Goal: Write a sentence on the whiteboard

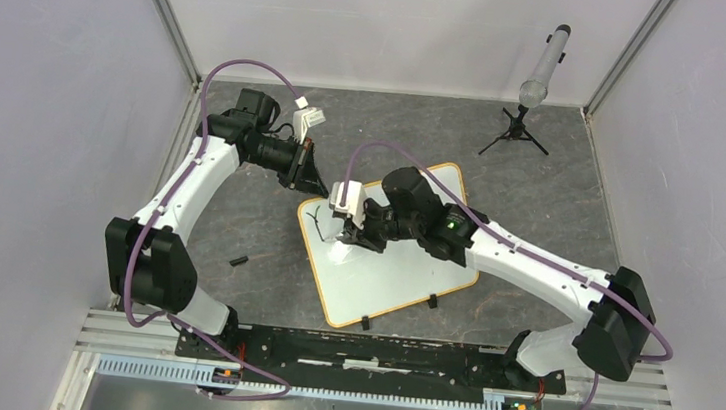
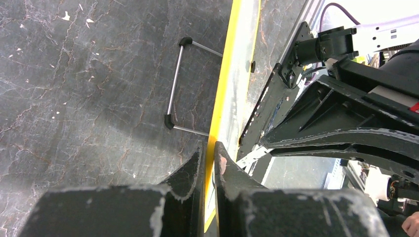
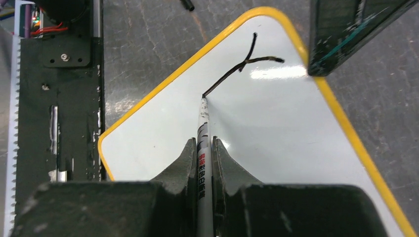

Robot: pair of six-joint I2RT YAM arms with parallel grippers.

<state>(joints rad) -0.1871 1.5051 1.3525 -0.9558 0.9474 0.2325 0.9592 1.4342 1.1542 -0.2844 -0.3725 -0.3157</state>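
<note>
I have the marker nipped tight in my right gripper.
The marker tip touches the whiteboard; my left gripper clamps its edge.

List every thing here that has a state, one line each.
whiteboard: held up at a slant off the table, one edge clamped.
left gripper: jaws shut on the whiteboard's frame.
right gripper: jaws shut on the marker.
marker: uncapped, tip touching the whiteboard.
sentence: barely begun, only a few strokes.
tripod stand: upright, at the back.
</note>
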